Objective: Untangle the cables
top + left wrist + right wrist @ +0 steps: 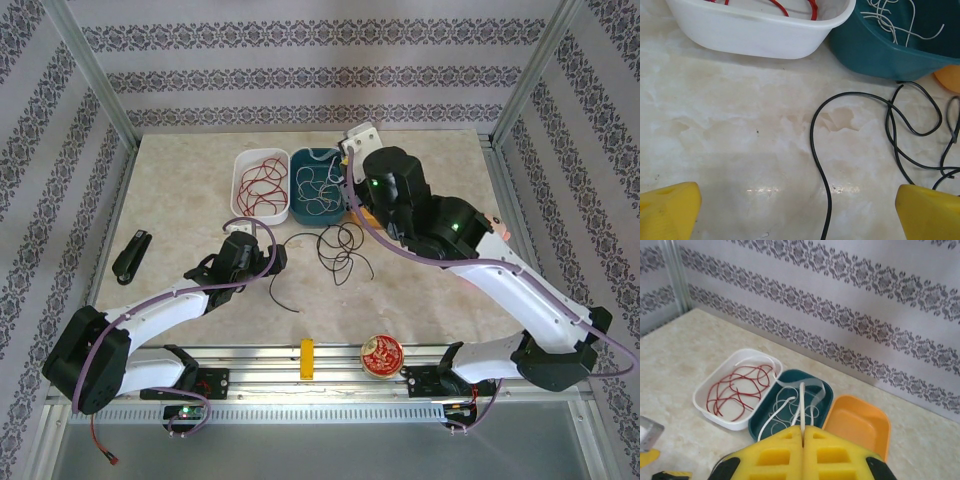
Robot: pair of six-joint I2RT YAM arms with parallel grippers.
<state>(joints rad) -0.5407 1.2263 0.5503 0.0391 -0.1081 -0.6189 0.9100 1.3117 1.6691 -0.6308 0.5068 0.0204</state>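
**A:** What does the overhead camera show?

**B:** A pale marbled counter [180, 190]. At its far side, a white tray [238, 190] holds a loose red cable [262, 182]. Touching that tray on the right, a teal tray [315, 218] holds a white cable [318, 185]. A black cable [338, 248] lies in loops on the counter just in front of the trays, with one end trailing toward the near edge. The left fingers [270, 258] sit low beside those loops. The right arm [450, 230] reaches over the teal tray.

**A:** And the left wrist camera?

**B:** The left fingers are yellow and spread wide, one at each lower corner, gripping nothing. The black cable snakes across the counter between them and coils off to the right. The white and teal trays stand beyond it, and the edge of an orange tray [949, 80] shows at far right.

**A:** The right wrist camera?

**B:** The right fingers [803, 455] are pressed together, pinching a strand of the white cable that rises from the teal tray below. The red cable lies in the white tray on the left. The orange tray sits just right of the teal one.
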